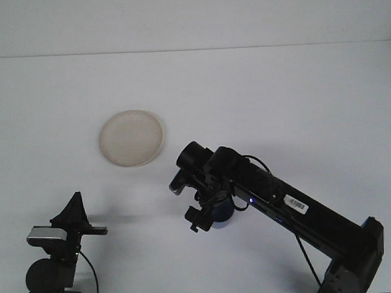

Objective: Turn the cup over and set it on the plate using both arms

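Right gripper [200, 220], jaws pointing down toward the table [298, 102]; whether they are open or closed cannot be told. A blue cup [221, 214] sits just beside them, partly hidden by the wrist. The right arm [284, 204] reaches in from the lower right. The plate [131, 137] lies apart, up and left. Left gripper [75, 208] rests at lower left, jaws closed to a point.

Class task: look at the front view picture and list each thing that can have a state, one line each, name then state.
plate: flat on the table, nothing on it.
cup: blue, mostly hidden under the right claw; orientation cannot be told.
right claw: lowered at the cup, right of and nearer than the plate.
left claw: parked at the near left, pointing up, away from plate and cup.
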Tool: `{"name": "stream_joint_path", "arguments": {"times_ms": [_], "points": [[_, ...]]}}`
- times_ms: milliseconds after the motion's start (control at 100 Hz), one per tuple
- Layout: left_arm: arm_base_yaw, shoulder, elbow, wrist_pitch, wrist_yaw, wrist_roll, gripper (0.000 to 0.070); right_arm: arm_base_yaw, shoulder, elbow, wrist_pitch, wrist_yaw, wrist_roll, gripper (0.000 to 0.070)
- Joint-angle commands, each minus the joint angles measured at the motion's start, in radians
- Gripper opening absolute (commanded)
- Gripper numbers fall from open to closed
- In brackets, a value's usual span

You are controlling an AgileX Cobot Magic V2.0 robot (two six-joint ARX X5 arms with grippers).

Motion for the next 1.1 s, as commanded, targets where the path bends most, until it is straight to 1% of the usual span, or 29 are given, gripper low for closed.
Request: {"name": "stream_joint_path", "arguments": {"times_ms": [0, 80, 160, 290, 340, 400, 480, 560, 620, 750, 890, 950, 990, 1030, 1080, 1090], "points": [[0.001, -0.001, -0.019, 0.014, 0.006, 0.008, 0.0012, -0.003, -0.005, 0.067, -0.005, 0.002, -0.024, 0.0503], [0.001, -0.001, -0.019, 0.014, 0.006, 0.007, 0.0013, -0.025, -0.040, 0.105, -0.003, 0.002, -0.028, 0.0503], [0.001, -0.001, -0.019, 0.014, 0.006, 0.007, 0.0012, -0.060, -0.095, 0.108, 0.012, 0.002, -0.028, 0.0503], [0.001, -0.001, -0.019, 0.014, 0.006, 0.008, 0.0012, -0.140, -0.195, 0.106, 0.030, 0.012, -0.007, 0.0503], [0.001, -0.001, -0.019, 0.014, 0.006, 0.008, 0.0013, -0.174, -0.237, 0.104, 0.042, 0.034, 0.005, 0.0502], [0.001, -0.001, -0.019, 0.014, 0.006, 0.008, 0.0013, -0.216, -0.295, 0.089, 0.069, 0.082, 0.026, 0.0502], [0.001, -0.001, -0.019, 0.015, 0.006, 0.008, 0.0012, -0.266, -0.384, 0.034, 0.137, 0.163, 0.068, 0.0502], [0.001, -0.001, -0.019, 0.015, 0.006, 0.007, 0.0013, -0.314, -0.489, -0.064, 0.226, 0.219, 0.101, 0.0502], [0.001, -0.001, -0.019, 0.014, 0.006, 0.007, 0.0013, -0.354, -0.589, -0.171, 0.309, 0.239, 0.119, 0.0502], [0.001, -0.001, -0.019, 0.014, 0.006, 0.005, 0.0013, -0.430, -0.802, -0.401, 0.459, 0.252, 0.154, 0.0501], [0.001, -0.001, -0.019, 0.014, 0.006, 0.005, 0.0012, -0.504, -1.023, -0.615, 0.552, 0.311, 0.172, 0.0499], [0.001, -0.001, -0.018, 0.014, 0.006, 0.004, 0.0013, -0.530, -1.107, -0.689, 0.581, 0.320, 0.186, 0.0474], [0.001, -0.001, -0.018, 0.014, 0.006, 0.004, 0.0012, -0.545, -1.162, -0.734, 0.595, 0.320, 0.198, 0.0440], [0.001, -0.001, -0.018, 0.014, 0.006, 0.003, 0.0013, -0.554, -1.207, -0.770, 0.609, 0.320, 0.208, 0.0390], [0.001, -0.001, -0.018, 0.014, 0.006, 0.003, 0.0013, -0.563, -1.265, -0.821, 0.628, 0.320, 0.216, 0.0283], [0.001, -0.001, -0.018, 0.014, 0.006, 0.003, 0.0013, -0.564, -1.270, -0.826, 0.630, 0.320, 0.217, 0.0273]]}}
